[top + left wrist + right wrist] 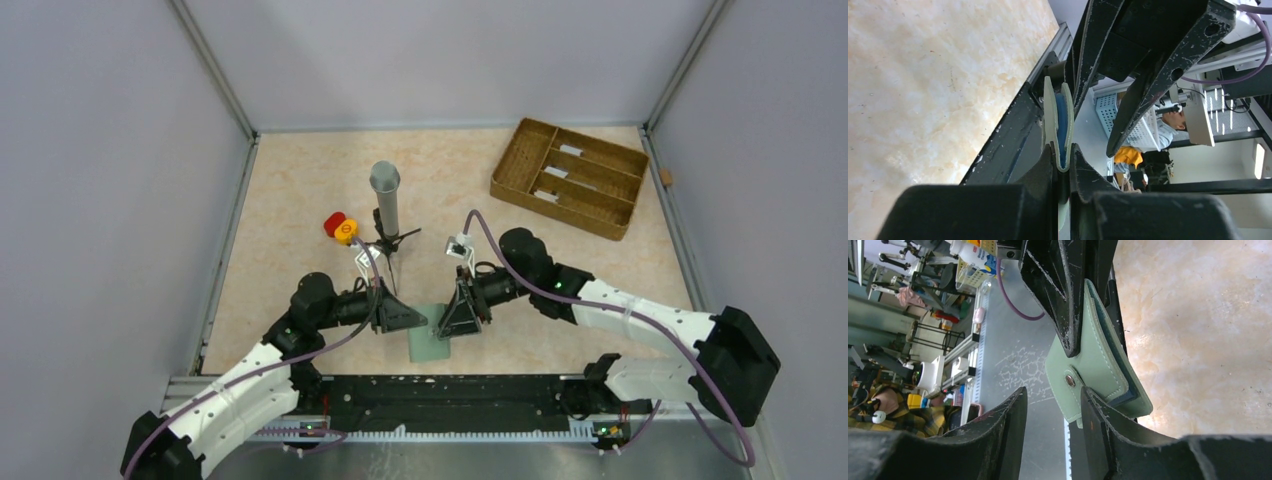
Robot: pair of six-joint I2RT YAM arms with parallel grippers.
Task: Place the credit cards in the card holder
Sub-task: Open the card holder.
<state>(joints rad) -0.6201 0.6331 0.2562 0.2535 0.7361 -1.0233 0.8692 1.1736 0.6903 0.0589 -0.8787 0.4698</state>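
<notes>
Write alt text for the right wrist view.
A folded grey-green card holder, snap tab facing the camera, is pinched in the left gripper, which enters from the top of the frame. The right gripper, jaws open, frames the tab from below, not closed on it; beige table lies to the right.

Marbled table (300, 180), wicker tray (570, 178) (far right), grey tube (385, 195), 2 coloured caps (346, 233)

Wicker tray (511, 155), upright grey tube (385, 192), red and yellow pieces (340, 227)
</notes>
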